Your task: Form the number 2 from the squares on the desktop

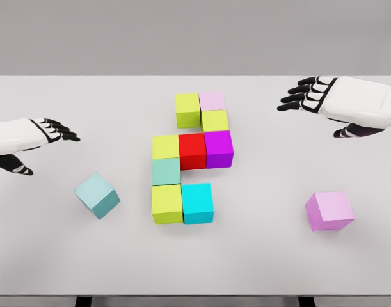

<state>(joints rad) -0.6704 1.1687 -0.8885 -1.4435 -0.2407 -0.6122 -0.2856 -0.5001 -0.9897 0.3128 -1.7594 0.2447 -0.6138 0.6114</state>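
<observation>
Several coloured cubes stand joined at the table's middle. A lime cube [187, 109] and a pale pink cube [212, 100] form the top row, with another lime cube [215, 120] below the pink one. A lime [165, 146], red [192, 150] and purple cube [219, 148] make the middle row. Below come a teal cube [166, 171], then a lime [166, 203] and a cyan cube [197, 203]. A loose teal cube [97, 195] lies tilted at the left, a loose pink cube [329, 210] at the right. My left hand [57, 130] hovers open at the left edge, my right hand [304, 93] open at the upper right.
The white table [265, 262] spans the view, with its front edge near the bottom and its far edge against a grey wall. Both hands hover apart from every cube.
</observation>
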